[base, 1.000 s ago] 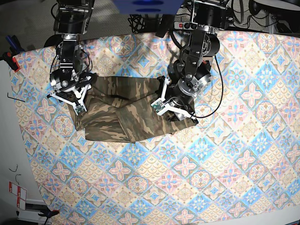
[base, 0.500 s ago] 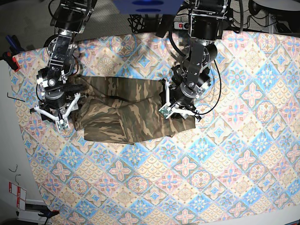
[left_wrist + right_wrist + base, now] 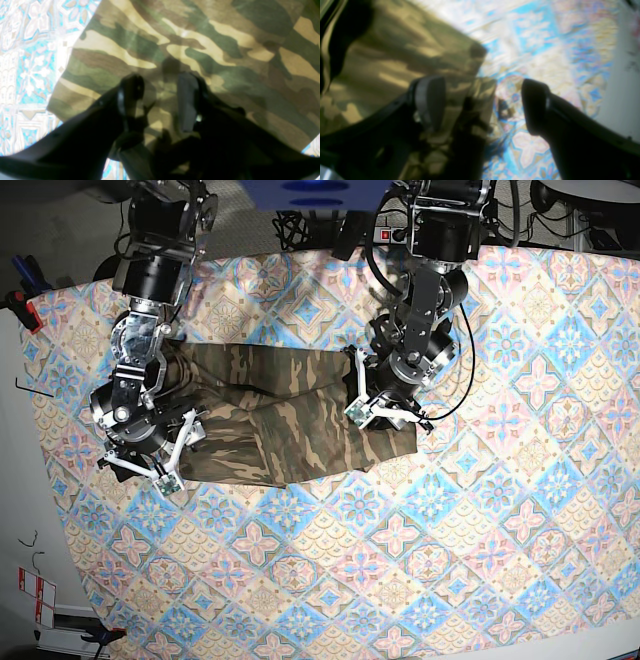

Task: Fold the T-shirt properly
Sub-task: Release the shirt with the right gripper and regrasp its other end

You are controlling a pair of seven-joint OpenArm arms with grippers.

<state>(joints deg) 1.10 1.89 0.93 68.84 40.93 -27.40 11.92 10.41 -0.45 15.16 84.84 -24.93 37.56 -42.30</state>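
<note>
The camouflage T-shirt [image 3: 270, 420] lies folded into a long band across the tablecloth [image 3: 450, 530]. At its right end my left gripper [image 3: 380, 418] comes down onto the cloth. In the left wrist view the left gripper [image 3: 158, 97] has its two dark fingers [image 3: 131, 92] part way closed, with a ridge of the T-shirt [image 3: 225, 37] pinched between them. My right gripper [image 3: 150, 455] is at the band's left end. In the right wrist view the right gripper [image 3: 482, 105] stands wide open. A corner of the T-shirt [image 3: 395, 50] lies loose beside its left finger [image 3: 430, 100].
The tablecloth's left border [image 3: 40, 440] runs close to my right gripper, with a bare white surface [image 3: 10, 480] beyond it. A power strip [image 3: 395, 232] and cables lie at the front left. A red clamp [image 3: 20, 305] sits at the far left.
My right gripper pulled the shirt's left end outward, then swung down to the front corner, opened wide and let go. The left gripper shifted slightly right and kept its hold.
</note>
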